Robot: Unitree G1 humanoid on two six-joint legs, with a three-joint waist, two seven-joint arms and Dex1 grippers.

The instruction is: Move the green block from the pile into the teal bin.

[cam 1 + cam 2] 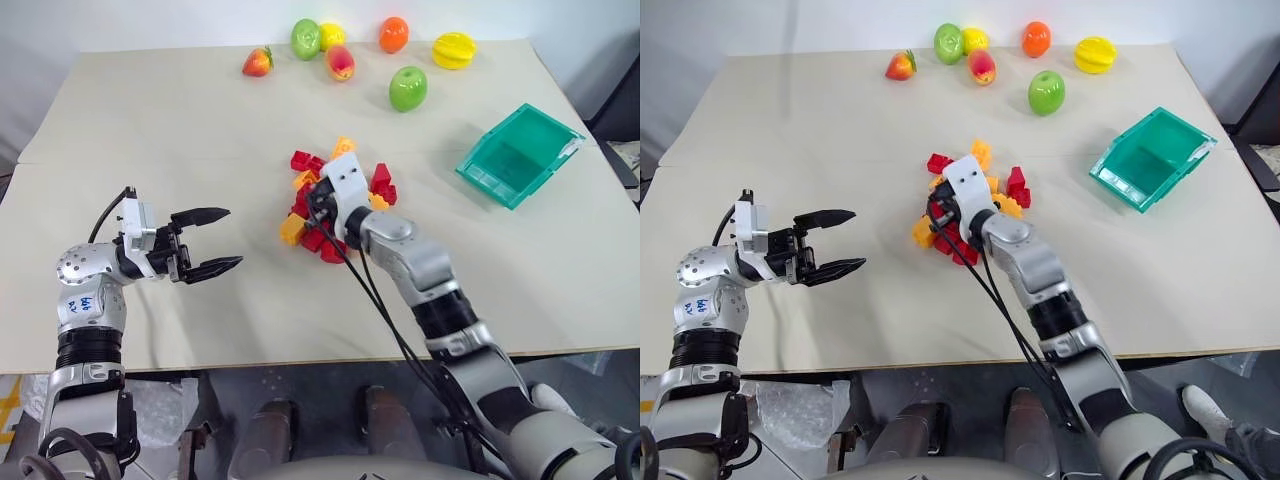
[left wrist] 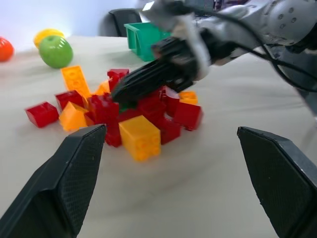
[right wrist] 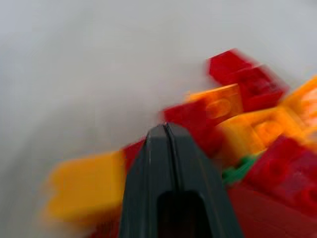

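Observation:
The pile of red, yellow and orange bricks lies mid-table. A sliver of the green block peeks out between red bricks, just beside my right gripper's tip; in the left wrist view the green block sits under that tip. My right gripper is shut, fingers pressed together with nothing between them, reaching over the pile's near-left side. My left gripper hovers open to the left of the pile, pointing at it. The teal bin stands tilted at the right, apart from the pile.
Toy fruit lines the far edge: a strawberry, a green pear, a peach, an orange, two yellow fruits and a green apple. Black cables trail from my right arm.

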